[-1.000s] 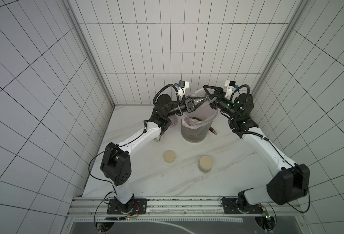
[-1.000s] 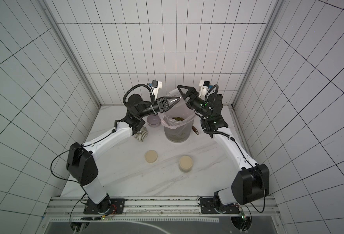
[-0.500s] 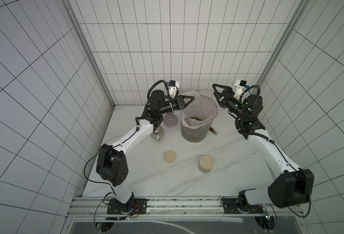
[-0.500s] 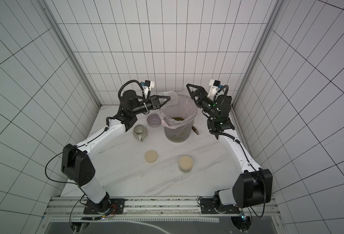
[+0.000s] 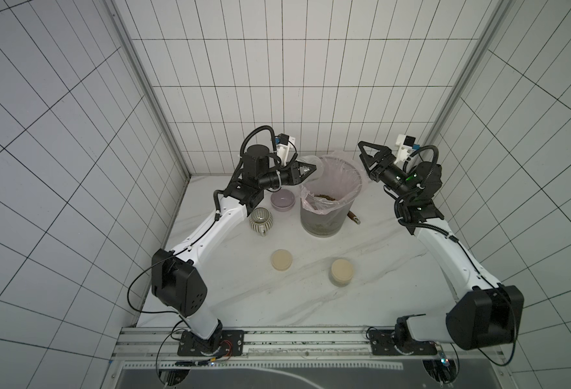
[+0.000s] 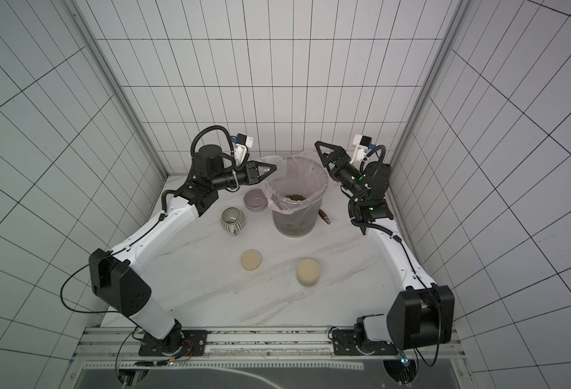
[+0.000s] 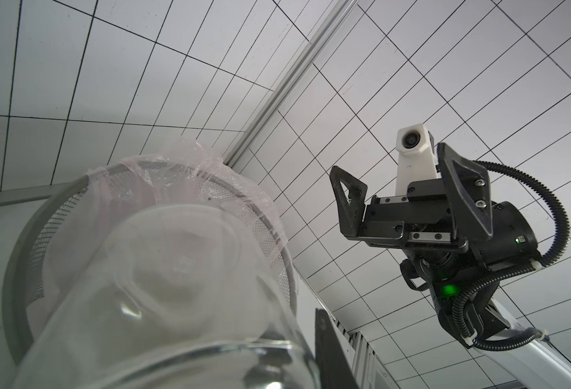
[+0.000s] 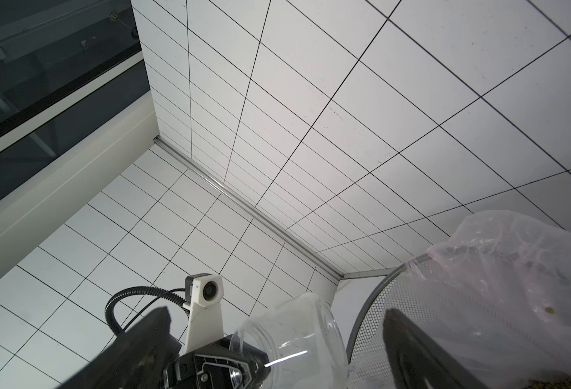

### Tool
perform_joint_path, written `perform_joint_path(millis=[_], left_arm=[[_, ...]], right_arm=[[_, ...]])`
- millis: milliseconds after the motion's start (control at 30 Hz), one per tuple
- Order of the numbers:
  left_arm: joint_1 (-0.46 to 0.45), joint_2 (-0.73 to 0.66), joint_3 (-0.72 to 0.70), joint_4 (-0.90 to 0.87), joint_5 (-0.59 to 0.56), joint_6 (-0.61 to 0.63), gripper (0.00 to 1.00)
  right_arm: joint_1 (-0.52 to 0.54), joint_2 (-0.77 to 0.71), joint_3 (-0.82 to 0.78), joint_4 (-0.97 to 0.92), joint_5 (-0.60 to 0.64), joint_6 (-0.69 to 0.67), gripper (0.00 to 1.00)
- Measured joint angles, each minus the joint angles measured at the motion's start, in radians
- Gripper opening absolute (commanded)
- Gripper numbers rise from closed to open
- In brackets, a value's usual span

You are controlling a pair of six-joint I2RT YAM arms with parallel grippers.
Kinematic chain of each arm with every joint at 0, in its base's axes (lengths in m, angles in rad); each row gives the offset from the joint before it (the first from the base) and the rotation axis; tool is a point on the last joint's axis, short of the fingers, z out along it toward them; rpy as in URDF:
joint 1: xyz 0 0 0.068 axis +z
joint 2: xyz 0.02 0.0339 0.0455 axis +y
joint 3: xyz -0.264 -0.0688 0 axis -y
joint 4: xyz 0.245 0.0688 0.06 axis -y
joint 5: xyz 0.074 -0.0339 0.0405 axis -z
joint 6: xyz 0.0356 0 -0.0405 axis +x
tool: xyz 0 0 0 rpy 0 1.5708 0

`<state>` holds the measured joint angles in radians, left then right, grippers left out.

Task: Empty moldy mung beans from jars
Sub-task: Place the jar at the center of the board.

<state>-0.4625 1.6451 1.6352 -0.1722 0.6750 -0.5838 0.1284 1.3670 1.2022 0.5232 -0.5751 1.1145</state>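
A small clear glass jar, tipped onto its side, sits in the left pincer, which is closed narrowly on it. The glass looks clean through (no grains show inside). It hangs just at the rim of the tall grey mesh bin with the pink plastic liner, on the side toward the left arm. Inside the liner lies a heap of olive-brown mung beans. Across the bin, the right pincer is raised beside the opposite rim, its jaws spread wide with nothing between them.

Nearer the robot's base, on the white marbled table, a second squat glass jar stands upright with its flat beige lid on. Its contents cannot be made out from above. A loose round beige lid lies flat, apart from it. A ribbed greenish mug and a lilac bowl stand beside the bin, under the left arm.
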Motion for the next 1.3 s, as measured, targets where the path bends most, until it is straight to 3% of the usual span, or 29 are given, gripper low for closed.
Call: perform_joint_path(millis=[233, 533, 733, 900, 1300], left_arm=[[0.076, -0.128, 0.001, -0.225, -0.017, 0.126, 0.0], [0.259, -0.319, -0.249, -0.438, -0.124, 0.258, 0.0], [0.264, -0.314, -0.475, -0.523, -0.204, 0.283, 0.0], [0.264, -0.254, -0.551, -0.561, -0.253, 0.283, 0.0], [0.264, -0.179, -0.718, -0.423, -0.323, 0.246, 0.0]], right_arm=[[-0.024, -0.008, -0.008, -0.007, -0.008, -0.007, 1.0], [-0.066, -0.037, -0.043, -0.015, -0.008, -0.02, 1.0], [-0.076, -0.037, -0.057, -0.021, -0.008, -0.024, 1.0], [-0.076, -0.037, -0.061, -0.037, -0.008, -0.032, 1.0], [-0.077, -0.039, -0.071, -0.063, -0.008, -0.048, 0.99]])
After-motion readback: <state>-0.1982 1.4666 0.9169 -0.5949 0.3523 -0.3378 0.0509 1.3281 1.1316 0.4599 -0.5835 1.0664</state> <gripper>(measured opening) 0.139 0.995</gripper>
